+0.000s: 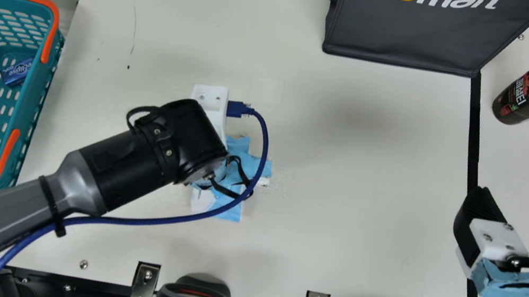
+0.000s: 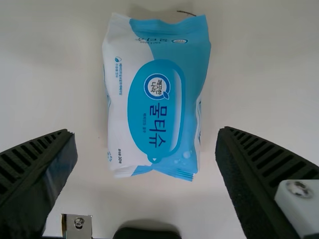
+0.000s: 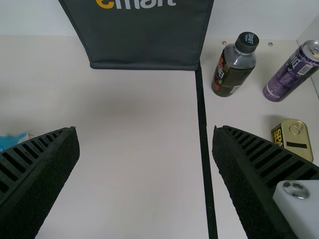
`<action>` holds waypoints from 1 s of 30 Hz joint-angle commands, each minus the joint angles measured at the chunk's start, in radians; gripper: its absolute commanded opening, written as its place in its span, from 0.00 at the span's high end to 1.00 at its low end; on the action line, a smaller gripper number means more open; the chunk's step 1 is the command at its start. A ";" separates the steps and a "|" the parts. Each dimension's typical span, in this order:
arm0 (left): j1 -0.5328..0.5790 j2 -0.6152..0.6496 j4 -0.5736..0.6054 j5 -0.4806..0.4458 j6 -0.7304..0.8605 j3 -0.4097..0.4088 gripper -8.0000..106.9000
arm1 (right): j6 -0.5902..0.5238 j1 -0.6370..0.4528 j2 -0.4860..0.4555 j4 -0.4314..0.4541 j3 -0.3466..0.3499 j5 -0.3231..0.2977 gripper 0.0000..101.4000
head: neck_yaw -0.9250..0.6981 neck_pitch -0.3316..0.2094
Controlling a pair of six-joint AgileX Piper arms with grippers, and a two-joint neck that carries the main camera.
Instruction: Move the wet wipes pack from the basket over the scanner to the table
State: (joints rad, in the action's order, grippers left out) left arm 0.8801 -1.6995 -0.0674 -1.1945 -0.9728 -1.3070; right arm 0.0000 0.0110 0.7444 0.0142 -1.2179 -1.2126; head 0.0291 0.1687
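Left fingers (image 2: 37, 181): open, empty, spread wide above the wet wipes pack (image 2: 154, 99), which lies flat, label up, on the tabletop (image 1: 350, 211). Placement judged complete. Procedure: raise straight up, keeping the spread so neither finger snags the soft film; swing aside only once clear, watching my blue cable (image 1: 264, 154). Right fingers (image 3: 37, 181): open, empty; best parked.
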 commanded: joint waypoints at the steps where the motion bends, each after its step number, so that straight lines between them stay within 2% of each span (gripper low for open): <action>1: -0.005 -0.004 0.006 0.009 0.005 0.005 0.15 | 0.000 0.000 0.000 0.000 0.000 0.000 0.06 | -0.002 -0.030; 30: -0.047 -0.101 0.075 0.188 0.050 0.113 0.15 | 0.000 0.000 0.000 0.000 0.000 0.001 0.06 | -0.002 -0.030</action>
State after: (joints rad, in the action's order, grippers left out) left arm 0.8340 -1.7992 0.0055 -1.0085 -0.9230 -1.1941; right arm 0.0000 0.0110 0.7444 0.0142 -1.2179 -1.2115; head 0.0291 0.1687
